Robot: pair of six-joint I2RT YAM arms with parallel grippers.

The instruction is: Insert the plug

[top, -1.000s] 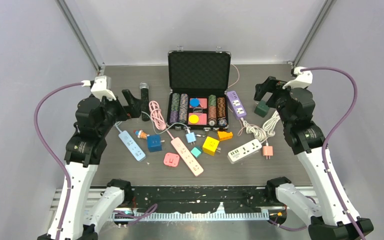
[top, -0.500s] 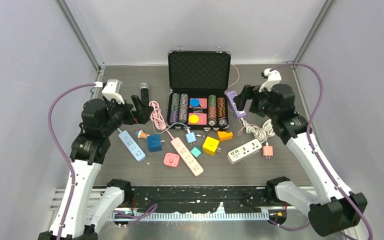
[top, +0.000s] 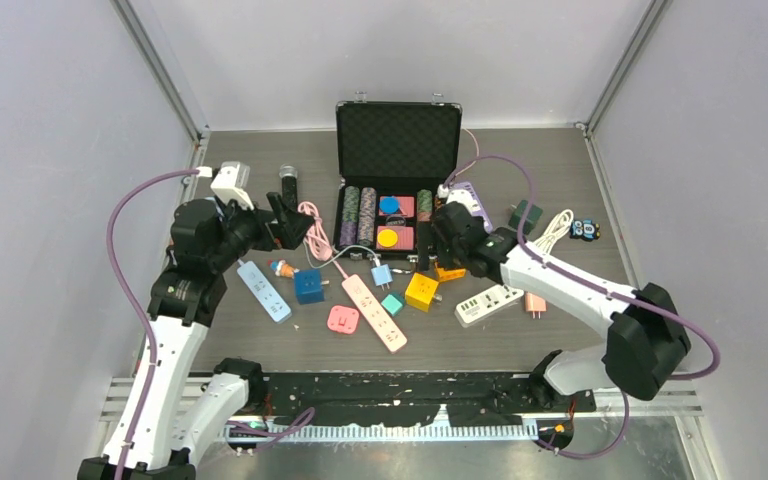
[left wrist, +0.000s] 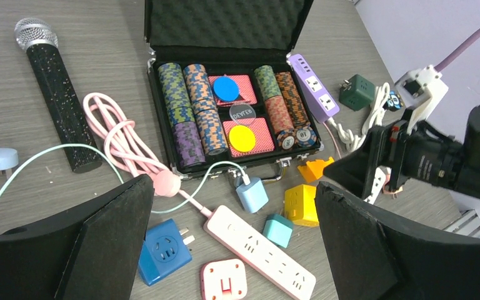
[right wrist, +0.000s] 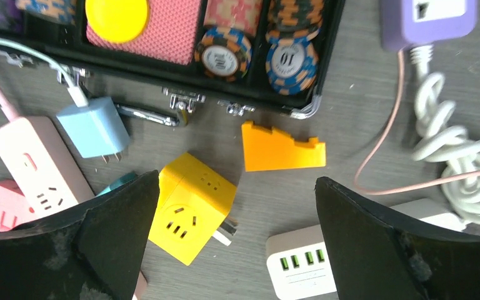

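Observation:
A pink power strip [top: 375, 312] lies at the table's middle front, also in the left wrist view [left wrist: 259, 250]. Beside it are a light blue charger plug [top: 382, 275] on a pale cable, a yellow cube adapter [top: 421, 291] with its prongs showing [right wrist: 190, 212], a blue cube adapter [top: 308, 285] and a small teal cube [top: 392, 303]. My right gripper [top: 440, 247] is open and empty, hovering above the yellow cube [right wrist: 236, 181]. My left gripper [top: 290, 222] is open and empty, held above the table to the left [left wrist: 231, 187].
An open case of poker chips [top: 397, 140] stands at the back middle. A microphone [top: 289, 190], a coiled pink cable [top: 312, 228], a blue-white strip [top: 263, 290], a pink square [top: 343, 319], an orange piece [top: 449, 270], a white USB strip [top: 488, 302], a purple strip [top: 470, 195] and a green cube [top: 523, 214] lie around.
My right arm has swung from the back right to the middle, over the yellow cube. My left gripper has shifted a little right and forward.

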